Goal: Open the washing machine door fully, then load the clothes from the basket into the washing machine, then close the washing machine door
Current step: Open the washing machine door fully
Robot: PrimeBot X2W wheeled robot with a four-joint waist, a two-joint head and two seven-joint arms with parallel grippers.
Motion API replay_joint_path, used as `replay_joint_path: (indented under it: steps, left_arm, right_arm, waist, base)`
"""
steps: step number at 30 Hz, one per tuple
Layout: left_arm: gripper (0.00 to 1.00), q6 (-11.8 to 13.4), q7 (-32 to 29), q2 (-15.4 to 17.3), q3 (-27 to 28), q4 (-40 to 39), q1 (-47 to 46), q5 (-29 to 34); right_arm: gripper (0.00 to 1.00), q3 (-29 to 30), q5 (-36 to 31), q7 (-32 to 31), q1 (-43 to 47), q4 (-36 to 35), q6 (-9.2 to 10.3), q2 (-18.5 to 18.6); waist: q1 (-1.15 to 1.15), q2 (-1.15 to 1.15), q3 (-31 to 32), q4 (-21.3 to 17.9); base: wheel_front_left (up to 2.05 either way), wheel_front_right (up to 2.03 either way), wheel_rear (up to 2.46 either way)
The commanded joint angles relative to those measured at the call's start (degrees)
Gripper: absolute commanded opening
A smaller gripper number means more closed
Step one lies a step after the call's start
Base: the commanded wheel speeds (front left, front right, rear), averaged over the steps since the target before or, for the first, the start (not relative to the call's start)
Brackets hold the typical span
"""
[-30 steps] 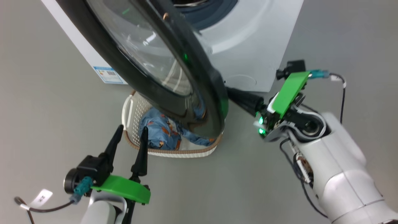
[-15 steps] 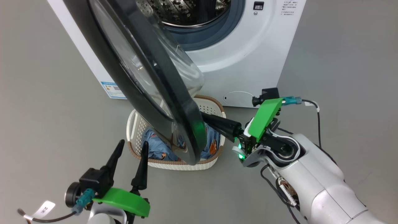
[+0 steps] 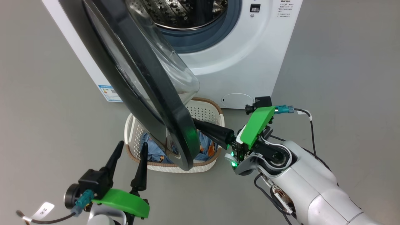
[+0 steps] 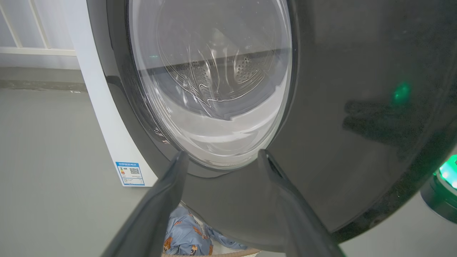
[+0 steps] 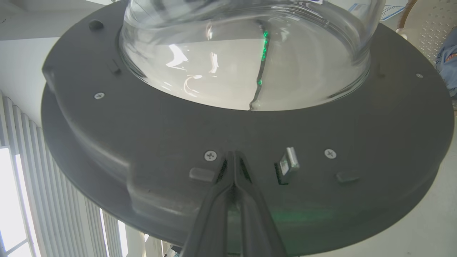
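Nearest to me, my left arm came up from the lower left, wrist level, and my left fingers (image 3: 132, 144) pointed ahead over the floor (image 3: 47, 125). They were spread as wide as they go and had hold of nothing. They hung just short of the near left corner of the basket (image 3: 175, 167), apart from it. Seen along them, they framed the lower part of the washing machine door (image 3: 182, 131), its glossy black ring and clear glass.

My right forearm (image 3: 306, 184) reached in from the lower right, bent at the wrist so that it turned left. My right fingers (image 5: 234, 157) were pressed tight together and gripped nothing. Their tips lay against the grey inner face of the door near its free edge, between a screw and the metal latch hook (image 5: 288, 162).

The basket stood on the floor just in front of the washing machine (image 3: 243, 62), under the door's free edge. The clothes (image 3: 153, 150) lay in it, blue with small orange figures, partly hidden by the door.

The door stood partly open, hinged on my left and swung out over the basket, its glass bowl bulging towards the machine. Beyond it the steel drum (image 3: 181, 12) showed inside the grey gasket. A blue sticker (image 3: 109, 92) sat low on the machine's left, and a round flap (image 3: 234, 99) low on its front.
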State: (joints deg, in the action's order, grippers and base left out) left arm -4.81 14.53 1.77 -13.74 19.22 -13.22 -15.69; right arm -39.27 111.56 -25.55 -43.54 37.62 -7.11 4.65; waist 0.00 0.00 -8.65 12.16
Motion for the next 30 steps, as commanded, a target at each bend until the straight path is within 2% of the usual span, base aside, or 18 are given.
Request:
replay_joint_path:
  steps: [1, 9, 14, 25, 27, 28, 29, 30]
  left_arm:
    - [1.00, -0.15, 0.47, 1.10, 2.06, -1.07, -0.36, 0.49]
    - [1.00, -0.17, 0.47, 1.10, 2.57, -1.15, -0.57, 0.67]
    - [1.00, -0.10, 0.47, 1.10, 2.79, -1.07, -0.65, 0.71]
    - [1.00, -0.09, 0.47, 1.10, 3.31, -0.68, -0.63, 0.88]
    - [1.00, -0.11, 0.47, 1.10, 3.40, -0.65, -0.54, 1.01]
    - [1.00, -0.12, 0.47, 1.10, 3.46, -0.61, -0.48, 1.07]
    - [1.00, -0.13, 0.47, 1.10, 3.54, -0.57, -0.43, 1.13]
    - [1.00, -0.13, 0.47, 1.10, 3.54, -0.57, -0.43, 1.13]
  right_arm:
    - [0.00, -0.65, 0.67, 0.57, -0.63, -1.32, -0.37, -1.77]
    - [0.00, 1.02, 2.42, 4.24, 0.17, -3.29, -0.37, 0.00]
    - [0.00, 3.89, 1.96, 8.75, 2.80, -7.97, -0.37, 2.66]
    - [0.02, 9.40, -6.25, 23.21, 15.13, -21.12, -0.37, 10.39]
    - [0.39, 10.36, -7.18, 25.69, 17.86, -23.26, -0.37, 11.10]
    - [0.80, 10.57, -7.99, 26.78, 19.20, -24.32, -0.37, 11.62]
    - [1.00, 10.64, -9.03, 27.92, 20.50, -25.23, -0.37, 12.15]
    - [1.00, 10.64, -9.03, 27.92, 20.50, -25.23, -0.37, 12.15]
  waist:
    - [0.00, 0.00, -0.09, -0.14]
    - [0.00, 0.00, -0.46, -0.98]
    - [0.00, 0.00, -0.30, -1.40]
    - [0.00, 0.00, 0.63, -2.48]
    - [0.00, 0.00, 0.84, -2.77]
    - [0.00, 0.00, 0.95, -2.91]
    - [0.00, 0.00, 1.08, -3.09]
    - [0.00, 0.00, 1.08, -3.09]
  base:
    - [0.00, 0.00, 0.00]
    - [0.00, 0.00, 0.00]
    - [0.00, 0.00, 0.00]
    - [0.00, 0.00, 0.00]
    - [0.00, 0.00, 0.00]
    - [0.00, 0.00, 0.00]
    - [0.00, 0.00, 0.00]
    - [0.00, 0.00, 0.00]
